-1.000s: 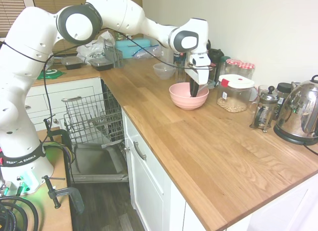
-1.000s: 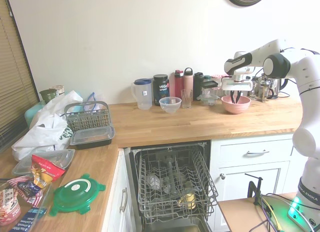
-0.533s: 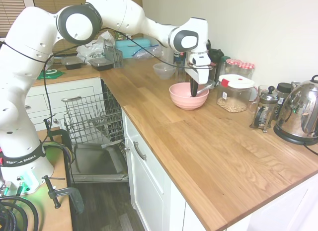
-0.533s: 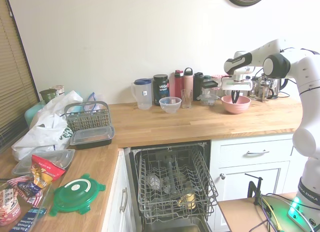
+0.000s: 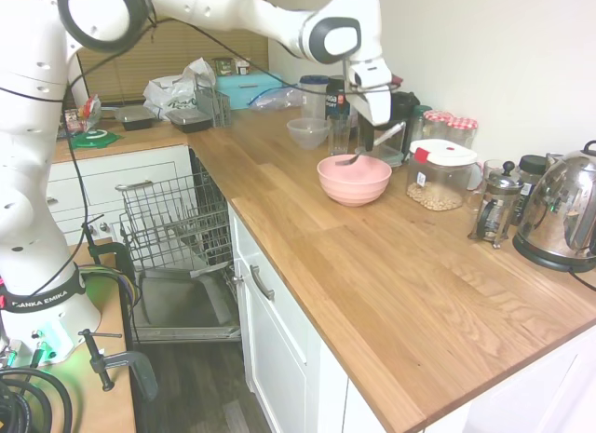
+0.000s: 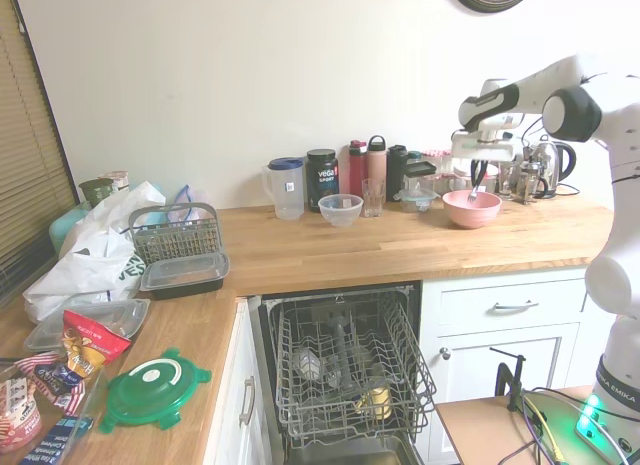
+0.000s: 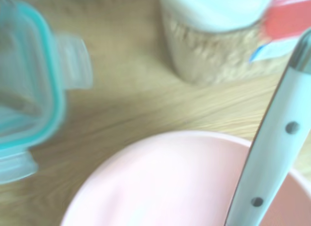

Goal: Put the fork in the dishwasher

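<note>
The slim silvery fork (image 5: 371, 143) is held clamped in the gripper (image 5: 380, 124), tilted above the round pink bowl (image 5: 354, 179), with a lidded clear jar (image 5: 440, 175) just beside the bowl.

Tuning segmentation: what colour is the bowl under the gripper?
Pink bowl; clearest in the first exterior view.

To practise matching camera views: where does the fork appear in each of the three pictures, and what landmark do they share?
First exterior view: the fork hangs tilted from the gripper, above the pink bowl.
Second exterior view: fork at far right, over the bowl.
Wrist view: fork runs up the right side.
Shared landmark: the pink bowl.
</note>
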Robot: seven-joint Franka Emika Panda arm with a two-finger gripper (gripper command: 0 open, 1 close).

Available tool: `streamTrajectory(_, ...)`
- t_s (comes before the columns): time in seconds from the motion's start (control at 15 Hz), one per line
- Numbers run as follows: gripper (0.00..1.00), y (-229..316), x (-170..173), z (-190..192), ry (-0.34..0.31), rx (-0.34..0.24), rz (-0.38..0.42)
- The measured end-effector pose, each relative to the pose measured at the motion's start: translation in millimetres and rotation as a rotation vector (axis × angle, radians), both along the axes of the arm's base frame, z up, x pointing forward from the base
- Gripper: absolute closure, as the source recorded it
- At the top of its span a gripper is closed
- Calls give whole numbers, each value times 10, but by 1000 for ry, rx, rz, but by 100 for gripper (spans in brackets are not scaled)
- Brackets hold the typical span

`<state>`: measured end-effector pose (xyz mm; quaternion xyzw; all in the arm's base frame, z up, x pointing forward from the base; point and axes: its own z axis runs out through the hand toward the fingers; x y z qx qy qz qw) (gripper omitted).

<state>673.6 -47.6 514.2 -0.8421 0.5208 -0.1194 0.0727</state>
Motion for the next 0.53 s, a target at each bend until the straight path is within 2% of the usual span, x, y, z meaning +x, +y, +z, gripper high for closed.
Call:
streamTrajectory(0.13,100,166,-309,392,-66,-21,32)
streamTrajectory(0.33,100,703,-839,830,-145,-98,108)
streamTrajectory(0.53,100,1474,-1431,821,-165,-202,178)
